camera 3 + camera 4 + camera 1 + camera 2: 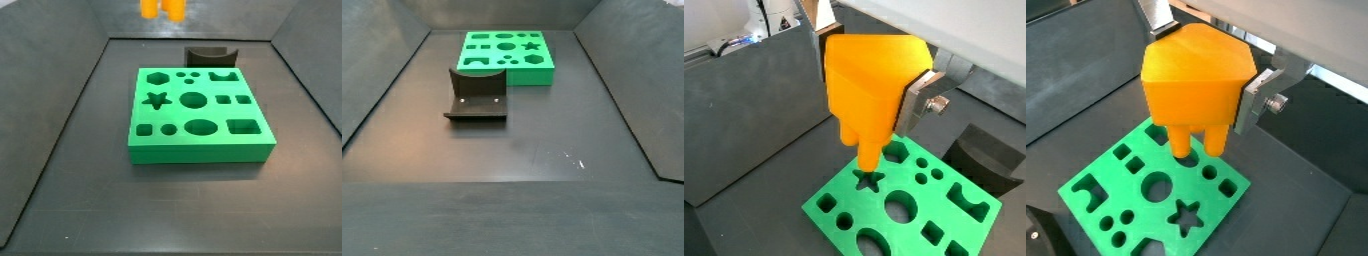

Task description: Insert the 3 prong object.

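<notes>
My gripper (871, 95) is shut on the 3 prong object (871, 70), an orange-yellow block with short legs pointing down, and holds it high above the green board (945, 215). In both wrist views the legs hang over the board, near its star cutout (869, 181) in one and an oval cutout in the other, and apart from the surface. The piece (1193, 80) fills the space between the silver fingers (1256, 98). In a side view only the legs (163, 9) show at the upper edge, above the board's (201, 140) far side. The gripper is out of the side view that shows the board (543, 75) at the far end.
The dark fixture (476, 95) stands on the floor in front of the board; it also shows beside the board in a side view (210, 53) and a wrist view (985, 160). Dark grey walls enclose the floor (529, 150).
</notes>
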You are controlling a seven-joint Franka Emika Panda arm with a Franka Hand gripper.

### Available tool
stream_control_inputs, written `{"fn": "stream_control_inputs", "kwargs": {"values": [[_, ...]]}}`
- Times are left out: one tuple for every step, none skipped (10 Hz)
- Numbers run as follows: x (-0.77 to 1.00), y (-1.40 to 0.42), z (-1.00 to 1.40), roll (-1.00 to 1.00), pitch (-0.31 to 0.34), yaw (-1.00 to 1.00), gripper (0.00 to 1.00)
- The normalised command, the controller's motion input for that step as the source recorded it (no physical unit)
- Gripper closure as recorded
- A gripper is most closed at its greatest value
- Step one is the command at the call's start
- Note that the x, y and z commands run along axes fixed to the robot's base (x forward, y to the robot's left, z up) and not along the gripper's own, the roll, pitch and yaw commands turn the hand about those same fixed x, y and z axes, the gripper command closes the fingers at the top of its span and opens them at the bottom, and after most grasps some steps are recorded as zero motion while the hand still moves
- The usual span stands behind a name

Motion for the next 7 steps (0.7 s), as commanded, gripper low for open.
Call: {"fn": "stream_control_inputs", "kwargs": {"values": [[0.64,0.5,-1.0,0.06,0.103,-0.28,1.0],[0.67,0.51,-1.0,0.05,0.096,-0.27,1.0],[0.71,0.51,-1.0,0.05,0.106,-0.26,1.0],[0.72,0.48,-0.98,0.02,0.077,-0.28,1.0],[0.63,0.54,-0.97,0.0,0.056,-0.27,1.0],[0.37,0.64,-0.96,0.0,0.0,-0.24,1.0],[0.1,0.78,-0.87,-0.02,-0.069,-0.17,1.0]]}}
